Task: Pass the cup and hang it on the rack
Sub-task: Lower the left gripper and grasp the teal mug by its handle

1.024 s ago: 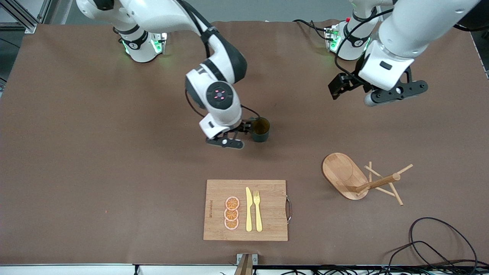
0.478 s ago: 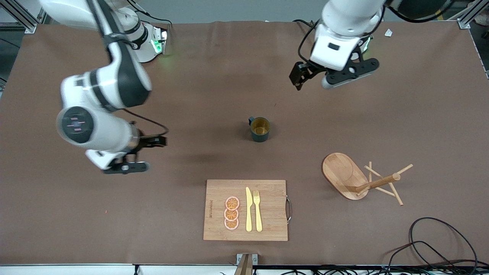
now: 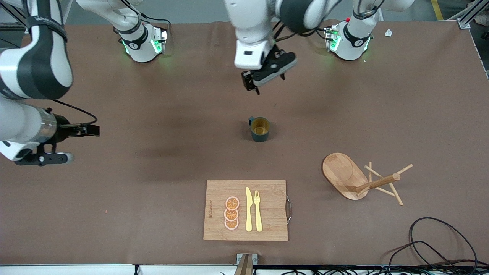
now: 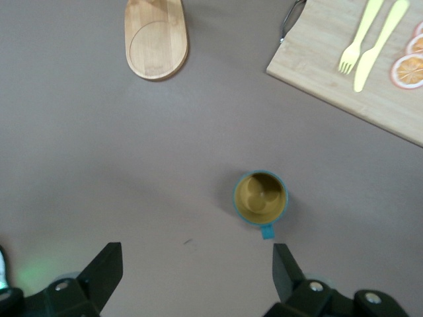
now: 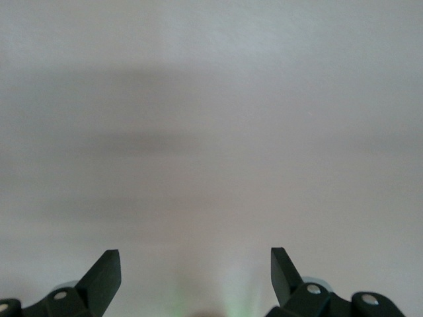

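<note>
Cup (image 3: pixel 260 130) upright mid-bench (image 3: pixel 153 95), free. Rack (image 3: pixel 363 179) upright, nearer front camera than cup, toward left arm's end. Left gripper (image 3: pixel 255 84) over bench near cup, fingers spread, empty. Right gripper (image 3: pixel 89 130) toward right arm's end, spread, empty.

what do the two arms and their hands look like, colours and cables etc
Both arms are glossy white with dark grey-black joint sections and thin black cables along them. Each base glows green. The left hand and right hand are black, with two flat wedge-shaped fingers mounted below a white wrist block.
</note>
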Tool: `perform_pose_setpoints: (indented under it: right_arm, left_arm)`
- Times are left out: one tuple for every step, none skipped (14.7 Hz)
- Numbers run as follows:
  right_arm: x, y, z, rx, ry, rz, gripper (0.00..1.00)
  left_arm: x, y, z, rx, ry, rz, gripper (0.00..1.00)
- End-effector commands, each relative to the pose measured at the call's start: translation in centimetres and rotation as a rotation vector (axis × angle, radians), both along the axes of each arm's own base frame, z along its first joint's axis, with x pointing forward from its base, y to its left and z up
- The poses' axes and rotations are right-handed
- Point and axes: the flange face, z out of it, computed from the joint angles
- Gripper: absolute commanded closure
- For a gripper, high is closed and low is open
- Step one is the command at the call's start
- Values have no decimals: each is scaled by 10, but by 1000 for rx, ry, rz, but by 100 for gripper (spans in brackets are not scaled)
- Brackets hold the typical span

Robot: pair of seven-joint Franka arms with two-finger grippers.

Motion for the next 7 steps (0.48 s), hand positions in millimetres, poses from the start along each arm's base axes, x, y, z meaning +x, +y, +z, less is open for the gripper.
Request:
perform_pose_setpoints:
  right_arm:
    - [-16,-43,6,9,9,-12,0]
    - [-18,-54,8,16,9,-6,0]
    - [-20,-74,8,21,8,-22,0]
    - [-21,-83,9,21,6,-37,0]
    - [-20,-84,10,13,2,-34,0]
    - [-18,-88,10,-4,2,-40,0]
    - [-17,-91,9,-10,0,-45,0]
  left_arm:
    - [1,-23,-59,69,-67,72,0]
    - [0,-29,-86,103,-91,95,0]
    - [-4,-36,-112,129,-119,120,0]
    - [-5,-42,-136,150,-155,148,0]
    - [-4,-49,-158,165,-193,168,0]
    - [-6,-56,-179,174,-227,186,0]
    - [-11,-66,-198,169,-272,199,0]
